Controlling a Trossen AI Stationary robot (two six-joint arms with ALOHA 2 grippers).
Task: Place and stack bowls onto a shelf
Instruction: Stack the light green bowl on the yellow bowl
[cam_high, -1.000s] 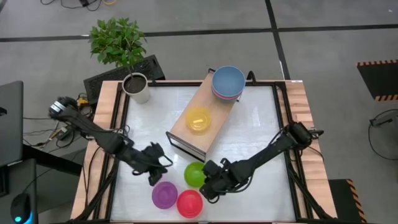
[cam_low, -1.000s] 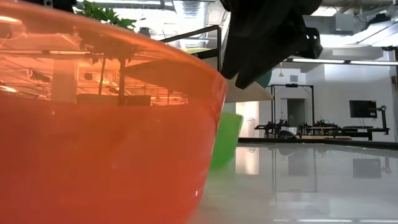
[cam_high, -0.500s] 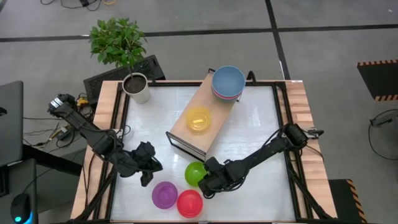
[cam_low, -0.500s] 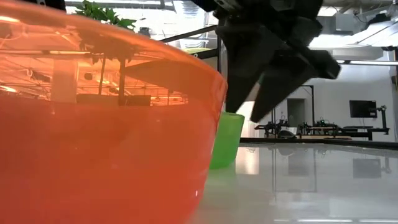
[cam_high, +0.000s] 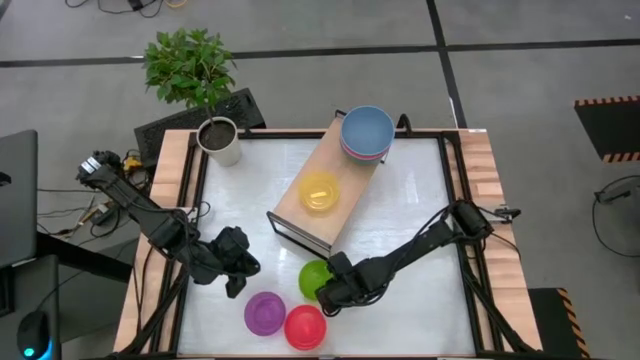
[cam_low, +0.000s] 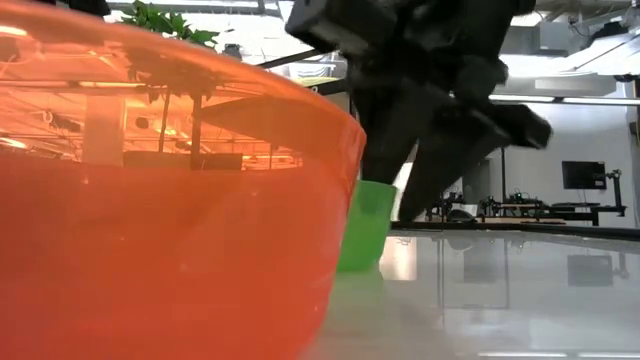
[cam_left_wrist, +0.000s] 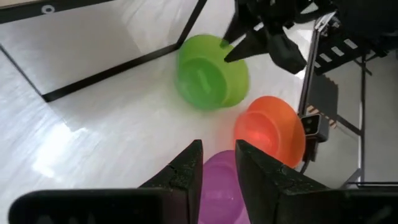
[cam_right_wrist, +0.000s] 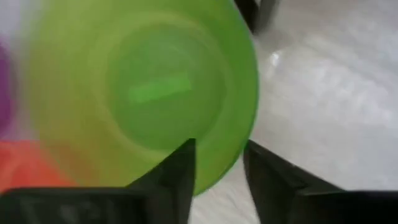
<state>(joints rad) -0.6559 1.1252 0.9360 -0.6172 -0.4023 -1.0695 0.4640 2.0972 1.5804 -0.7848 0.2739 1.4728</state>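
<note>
Gleaming white tabletop beneath right end effector, fingers spread astride green bowl rim.

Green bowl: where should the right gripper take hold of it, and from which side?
Grip the green bowl by its rim, on the side facing the right gripper. It sits upright and open, so one finger can go inside the wall and one outside, as the right wrist view already frames.
</note>
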